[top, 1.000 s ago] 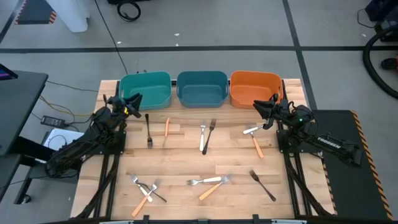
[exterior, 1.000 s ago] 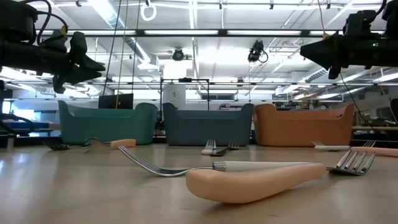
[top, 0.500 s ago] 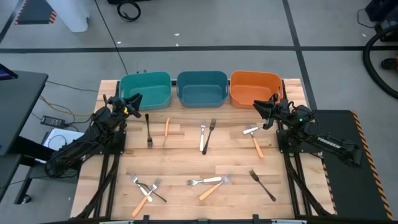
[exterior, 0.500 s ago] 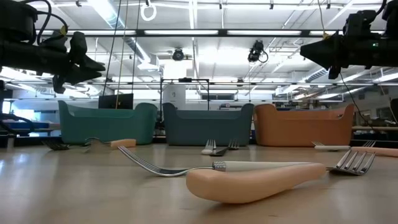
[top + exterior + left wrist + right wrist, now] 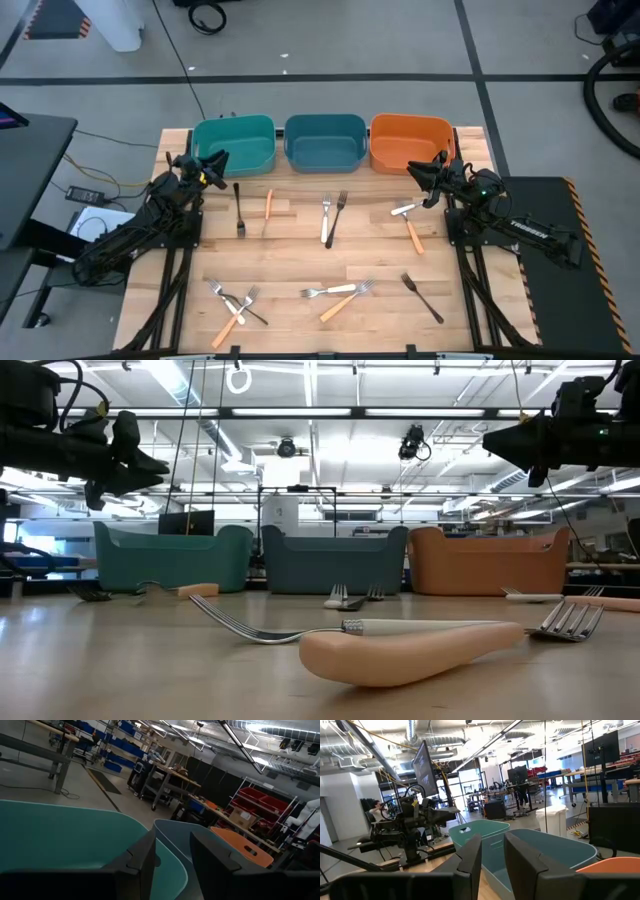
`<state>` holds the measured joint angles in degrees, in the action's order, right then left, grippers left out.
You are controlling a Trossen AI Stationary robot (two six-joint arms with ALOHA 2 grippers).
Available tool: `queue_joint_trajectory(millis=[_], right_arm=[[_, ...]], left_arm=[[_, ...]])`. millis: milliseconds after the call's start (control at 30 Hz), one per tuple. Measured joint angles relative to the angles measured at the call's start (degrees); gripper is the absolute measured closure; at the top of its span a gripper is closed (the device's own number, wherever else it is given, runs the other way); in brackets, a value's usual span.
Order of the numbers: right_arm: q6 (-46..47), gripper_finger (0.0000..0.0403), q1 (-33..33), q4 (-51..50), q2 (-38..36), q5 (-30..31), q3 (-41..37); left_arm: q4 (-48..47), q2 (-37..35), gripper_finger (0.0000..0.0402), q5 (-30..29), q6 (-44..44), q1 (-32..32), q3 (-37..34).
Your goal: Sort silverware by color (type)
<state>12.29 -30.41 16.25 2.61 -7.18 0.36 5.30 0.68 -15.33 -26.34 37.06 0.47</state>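
Observation:
Several slim forks lie flat on the wooden table (image 5: 300, 255). A black one (image 5: 239, 208) and an orange-handled one (image 5: 267, 210) lie at the far left. A silver one (image 5: 326, 218) lies beside a black one (image 5: 338, 212) at the centre. Near the right arm lies an orange-handled one (image 5: 411, 228). A black one (image 5: 422, 297), a silver and orange pair (image 5: 338, 293) and a crossed cluster (image 5: 235, 303) lie near the front edge. My left gripper (image 5: 213, 162) hovers open by the teal bin (image 5: 233, 145). My right gripper (image 5: 418, 170) hovers open by the orange bin (image 5: 411, 143). Both hold nothing.
Three bins stand in a row along the far edge, with a blue bin (image 5: 324, 142) between the teal and orange ones. In the low view an orange-handled fork (image 5: 400, 650) lies close to the camera. A person (image 5: 380, 811) sits in the room behind the left arm.

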Motion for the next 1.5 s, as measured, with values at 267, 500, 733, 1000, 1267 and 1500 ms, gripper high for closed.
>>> queue_joint_trajectory(millis=[267, 500, 733, 1000, 1267, 1500], right_arm=[[0.00, 0.0313, 0.01, -0.01, -0.02, 0.01, 0.01], [0.00, 0.0313, 0.00, 0.00, 0.00, 0.01, 0.01], [0.00, 0.0313, 0.01, 0.00, 0.00, 0.02, 0.01], [0.00, 0.0313, 0.02, 0.00, 0.00, 0.00, 0.00], [0.00, 0.0313, 0.02, 1.13, -0.02, 2.26, 0.00], [-1.99, 0.0313, -0.05, 2.29, -0.02, 3.15, 0.01]], left_arm=[[0.01, 0.01, 0.0271, -0.01, 0.01, 0.00, 0.00], [0.00, -0.01, 0.0271, 0.00, 0.01, 0.00, -0.02], [0.01, -0.01, 0.0271, -0.01, 0.01, 0.00, -0.01], [0.01, 0.01, 0.0271, -0.02, 0.01, 0.00, -0.02], [0.02, 0.01, 0.0271, -0.02, 0.01, 0.00, 0.00], [0.01, 0.00, 0.0271, -0.01, 0.01, 0.00, 0.00]])
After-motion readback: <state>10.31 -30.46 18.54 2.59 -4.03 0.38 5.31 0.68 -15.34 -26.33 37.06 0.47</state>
